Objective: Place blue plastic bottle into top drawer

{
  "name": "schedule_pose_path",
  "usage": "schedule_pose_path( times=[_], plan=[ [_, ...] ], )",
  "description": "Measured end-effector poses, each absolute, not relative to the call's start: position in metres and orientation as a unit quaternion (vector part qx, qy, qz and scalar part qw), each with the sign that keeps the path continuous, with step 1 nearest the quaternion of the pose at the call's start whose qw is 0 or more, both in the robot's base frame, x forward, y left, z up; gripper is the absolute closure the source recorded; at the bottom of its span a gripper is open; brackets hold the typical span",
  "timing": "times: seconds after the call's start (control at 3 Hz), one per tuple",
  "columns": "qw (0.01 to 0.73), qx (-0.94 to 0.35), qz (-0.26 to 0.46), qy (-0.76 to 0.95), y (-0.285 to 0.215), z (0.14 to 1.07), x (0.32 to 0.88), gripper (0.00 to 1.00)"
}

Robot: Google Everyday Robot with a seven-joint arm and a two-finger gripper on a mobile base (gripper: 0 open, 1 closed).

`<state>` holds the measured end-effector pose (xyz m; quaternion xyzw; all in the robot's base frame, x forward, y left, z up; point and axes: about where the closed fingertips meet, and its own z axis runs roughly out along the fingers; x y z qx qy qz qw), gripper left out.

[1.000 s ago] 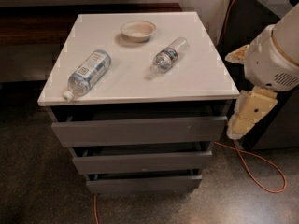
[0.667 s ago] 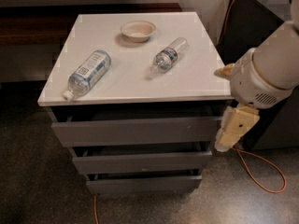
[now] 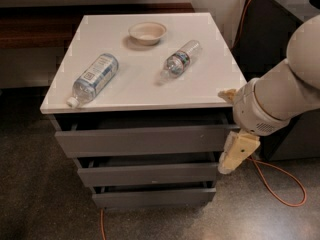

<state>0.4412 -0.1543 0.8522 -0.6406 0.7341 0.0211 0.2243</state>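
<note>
White surface (image 3: 140, 91) on top of a grey drawer unit, seen from above and in front. Far left on it, near the front corner: blue bottle (image 3: 94, 79), flat on its side, white cap pointing at the near left edge, base angled back and to the right. On the surface, not in the top drawer. Further back and toward the middle, a pale bowl (image 3: 147, 32), upright, well apart from the blue bottle. Right of centre, small bottle (image 3: 182, 59), also on its side, neck toward the front, lying between bowl and right edge and touching neither.

Below the surface, top drawer (image 3: 145, 140): flat grey front, a dark gap between it and the surface, inside hidden. Under it, two lower drawers (image 3: 150, 175).

At the right, off the surface, hand (image 3: 238, 151): cream-coloured, hanging down from the thick white arm (image 3: 280, 99), just beside the right end of the top drawer's front and at about its height. Spread wide open. Blue bottle well apart from hand, higher up and at the opposite side, with the small bottle and the whole width of the top drawer between. Behind the arm, a dark cabinet (image 3: 265, 34). On the floor at far right, an orange cable (image 3: 287, 181), looping.
</note>
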Motion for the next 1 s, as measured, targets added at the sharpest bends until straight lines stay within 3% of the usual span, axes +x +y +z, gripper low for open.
schedule_pose_path(
  times=[1.0],
  plan=[
    [0.256, -0.690, 0.042, 0.676, -0.137, 0.812, 0.457, 0.00]
  ],
)
